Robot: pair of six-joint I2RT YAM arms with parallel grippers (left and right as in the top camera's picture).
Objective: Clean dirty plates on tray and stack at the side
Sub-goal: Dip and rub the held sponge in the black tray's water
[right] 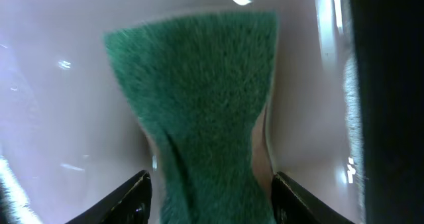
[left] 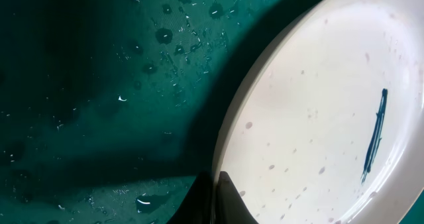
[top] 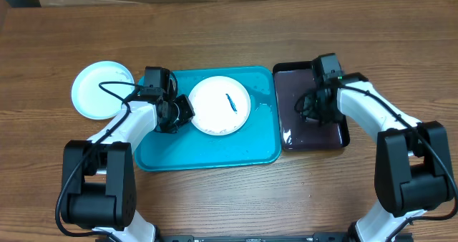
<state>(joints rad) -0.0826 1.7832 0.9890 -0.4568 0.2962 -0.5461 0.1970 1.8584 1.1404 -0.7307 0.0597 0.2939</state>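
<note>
Green scouring sponge (right: 199, 98), coarse and rectangular, fills the right wrist view, pinched at its waist between the fingers of the right gripper (right: 211, 192), which is grasping it over the small glossy black plastic tray (top: 322, 134); that tray sits at three o'clock of the large turquoise rectangular plastic tray (top: 207, 155). The left gripper (top: 184, 112) is clenched on the nine o'clock rim of the round white plastic plate (top: 211, 117), which lies flat at the turquoise tray's centre, with water droplets around it.

To my eye the step is fetching the sponge for a scrub; it would go best if the sponge is lifted clear of the black tray's wall, carried across toward nine o'clock and pressed flat on the dark teal smear (top: 230, 102), just toward three o'clock of the plate's centre; the left grip should hold firm so the plate neither slides nor tips.

Counted: two plates, one smeared on the tray, one pale round plate (top: 96, 92) on the wooden bench (top: 215, 199) at ten o'clock of the tray, though whether another lies under it I cannot tell; two trays; one sponge; one smear.
</note>
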